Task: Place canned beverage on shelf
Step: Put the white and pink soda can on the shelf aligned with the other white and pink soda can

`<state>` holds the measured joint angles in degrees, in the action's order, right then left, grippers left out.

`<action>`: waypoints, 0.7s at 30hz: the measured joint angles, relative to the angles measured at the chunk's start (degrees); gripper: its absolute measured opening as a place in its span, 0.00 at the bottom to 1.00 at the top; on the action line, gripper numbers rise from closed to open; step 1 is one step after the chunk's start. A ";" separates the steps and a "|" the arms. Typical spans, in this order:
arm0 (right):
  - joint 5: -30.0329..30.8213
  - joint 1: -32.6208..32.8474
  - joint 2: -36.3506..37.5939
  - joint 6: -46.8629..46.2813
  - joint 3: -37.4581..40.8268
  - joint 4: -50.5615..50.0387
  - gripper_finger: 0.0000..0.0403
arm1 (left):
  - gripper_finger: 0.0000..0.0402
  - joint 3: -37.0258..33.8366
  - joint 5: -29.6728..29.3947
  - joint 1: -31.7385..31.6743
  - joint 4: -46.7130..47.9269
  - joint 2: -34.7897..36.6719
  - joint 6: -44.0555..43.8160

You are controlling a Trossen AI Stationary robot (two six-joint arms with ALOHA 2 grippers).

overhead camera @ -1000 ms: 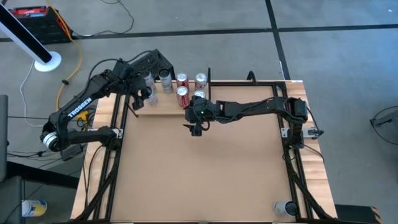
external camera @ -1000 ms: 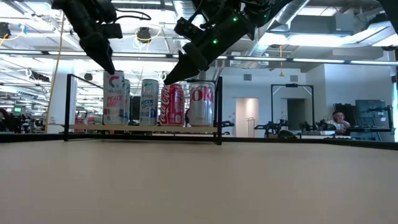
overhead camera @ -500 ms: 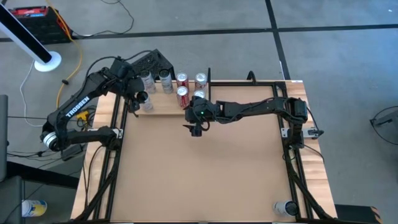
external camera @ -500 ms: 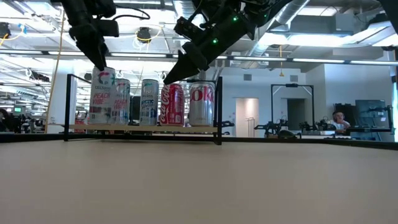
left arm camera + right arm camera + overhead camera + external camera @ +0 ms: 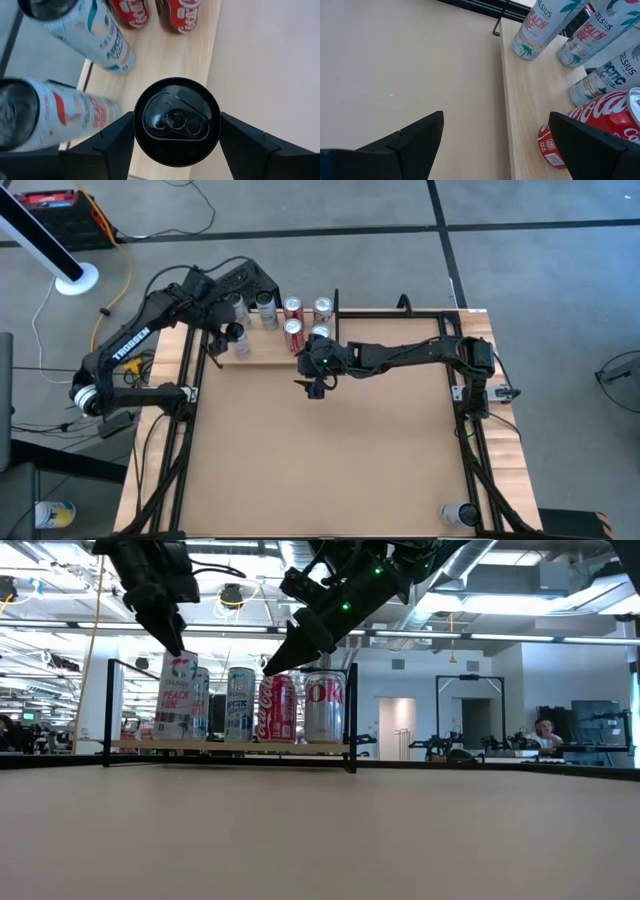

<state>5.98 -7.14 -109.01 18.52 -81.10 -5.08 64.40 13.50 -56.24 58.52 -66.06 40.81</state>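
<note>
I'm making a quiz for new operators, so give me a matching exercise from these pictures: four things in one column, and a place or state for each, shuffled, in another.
Things:
1. left gripper
2. right gripper
3. Diet Coke can
4. shelf

Places or states:
A. pale wood board at the table's far edge
B. open, holding nothing
C. either side of a Celsius can
D. beside the black upright end piece

Pairs: 1-C, 2-B, 3-D, 4-A

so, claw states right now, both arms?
Left claw: part open, either side of the Celsius can, standing on the shelf.
Right claw: open, empty, beside the shelf.
</note>
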 joint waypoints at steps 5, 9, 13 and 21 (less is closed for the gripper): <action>0.00 -0.02 0.00 0.00 0.00 -0.07 0.95 | 0.62 -0.07 -0.30 0.03 0.75 -0.15 -0.02; 0.00 -0.02 0.00 -0.02 0.00 -0.05 0.95 | 0.63 -0.11 -0.40 0.08 1.53 -0.17 0.47; 0.00 -0.02 0.00 -0.02 0.00 -0.03 0.95 | 0.64 -0.15 -0.42 0.08 2.05 -0.17 0.85; 0.00 -0.02 0.00 -0.04 0.00 0.33 0.95 | 0.64 -0.22 0.47 0.05 1.55 -0.22 1.68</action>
<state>5.98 -7.16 -109.01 18.48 -81.10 -4.75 64.18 13.97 -56.18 60.07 -66.28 42.49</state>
